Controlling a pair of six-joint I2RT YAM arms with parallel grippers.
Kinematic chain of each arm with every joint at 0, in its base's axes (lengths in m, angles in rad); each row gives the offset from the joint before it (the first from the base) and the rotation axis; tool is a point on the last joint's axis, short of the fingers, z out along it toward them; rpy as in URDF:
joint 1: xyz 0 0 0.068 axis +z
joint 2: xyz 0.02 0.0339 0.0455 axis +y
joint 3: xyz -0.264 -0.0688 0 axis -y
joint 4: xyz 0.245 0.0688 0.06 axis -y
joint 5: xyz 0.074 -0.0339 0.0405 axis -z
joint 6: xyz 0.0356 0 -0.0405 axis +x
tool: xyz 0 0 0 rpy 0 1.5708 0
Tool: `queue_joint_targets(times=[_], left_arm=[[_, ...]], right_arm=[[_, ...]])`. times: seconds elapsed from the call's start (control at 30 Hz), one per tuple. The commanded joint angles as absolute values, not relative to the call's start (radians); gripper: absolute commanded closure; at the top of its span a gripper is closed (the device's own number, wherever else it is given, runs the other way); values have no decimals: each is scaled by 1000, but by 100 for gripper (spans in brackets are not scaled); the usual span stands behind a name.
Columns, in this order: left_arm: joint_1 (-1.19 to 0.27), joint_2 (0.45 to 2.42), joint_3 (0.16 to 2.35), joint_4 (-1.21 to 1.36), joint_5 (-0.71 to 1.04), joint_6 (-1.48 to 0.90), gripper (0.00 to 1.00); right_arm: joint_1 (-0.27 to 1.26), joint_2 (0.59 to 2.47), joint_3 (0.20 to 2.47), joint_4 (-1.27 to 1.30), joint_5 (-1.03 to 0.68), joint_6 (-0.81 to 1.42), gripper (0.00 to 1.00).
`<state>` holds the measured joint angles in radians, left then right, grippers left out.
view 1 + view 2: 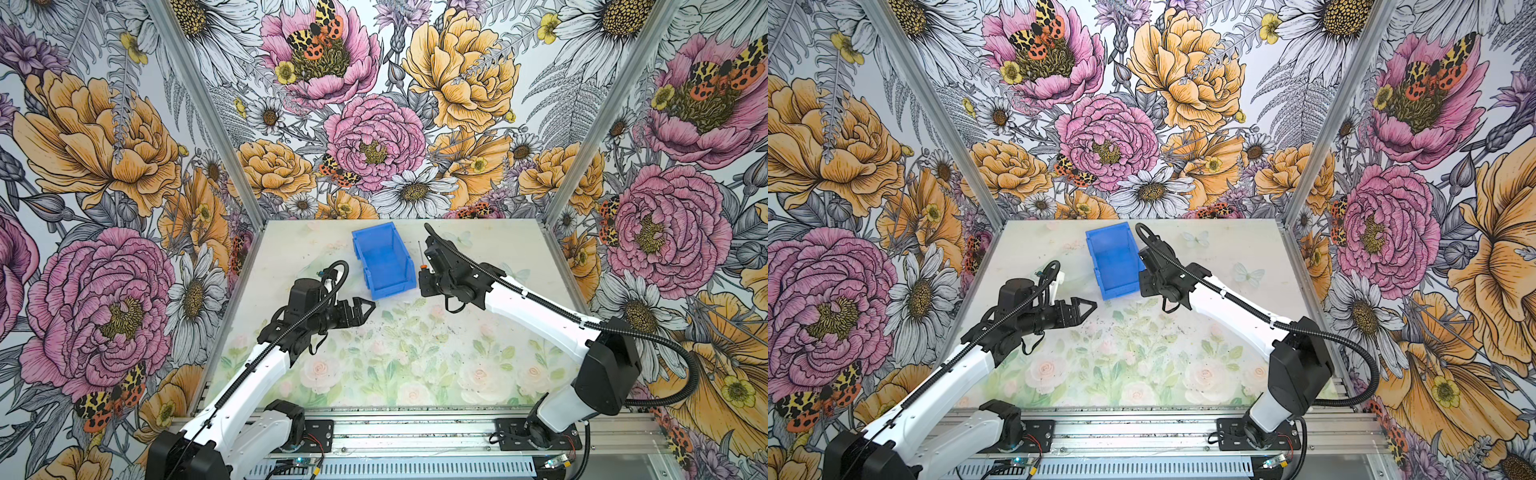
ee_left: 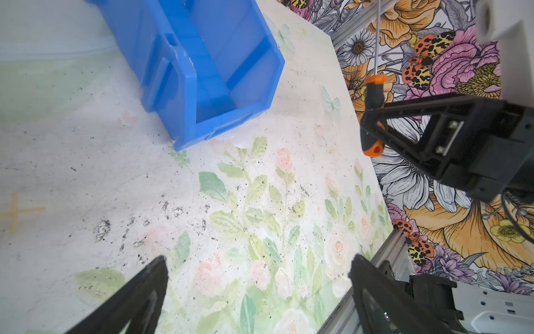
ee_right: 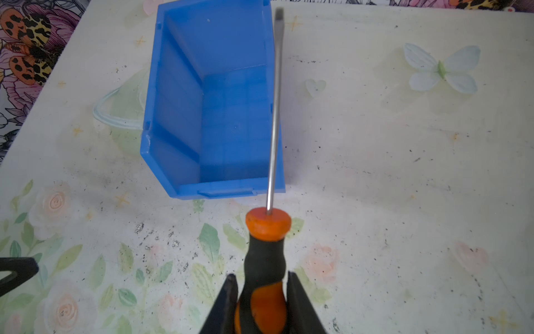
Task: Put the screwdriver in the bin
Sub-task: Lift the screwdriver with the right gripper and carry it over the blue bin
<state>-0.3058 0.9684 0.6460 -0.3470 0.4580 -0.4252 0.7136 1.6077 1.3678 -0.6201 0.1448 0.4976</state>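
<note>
The left gripper (image 1: 367, 307) hovers idle over the table (image 1: 415, 353), fingers (image 2: 138, 292) spread wide and holding nothing. The bin (image 1: 384, 258) stands empty a little beyond its fingertips and off to their left.

The bin's low front wall faces the arms. Just beside its right wall, clear of the rim in a top view, the screwdriver (image 3: 264, 254) hangs above the table. The right gripper (image 3: 261, 279) pinches it by the orange-and-black handle. The thin shaft runs straight out ahead of those fingers, roughly in line with the bin's long side.

The step in hand appears to be the carry to the bin. The tool looks securely held, so the move calls for a short sideways shift to the fingers' left until handle and shaft both lie over the open blue floor. Keeping the shaft along the bin's length should let it fit between the end walls. The tip reaches far ahead of the fingers and could catch the rim or the tall back wall. Lowering before the fingers part would likely limit bounce.
</note>
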Motion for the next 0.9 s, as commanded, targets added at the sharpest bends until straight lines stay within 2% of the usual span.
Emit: queue_joint_targets(times=[0.0,0.43,0.87], left_arm=[[-308,957,684,-316,431,-362,1],[-298,997,712,-295,382,-330,1],[-298,1021,706,-290,363,-338,1]], right_arm=[[710,1668,1452,-619,122,474,100],[705,1939,1760,-621,45,435,100],[679,2168,1953,-620,-37,434,100]])
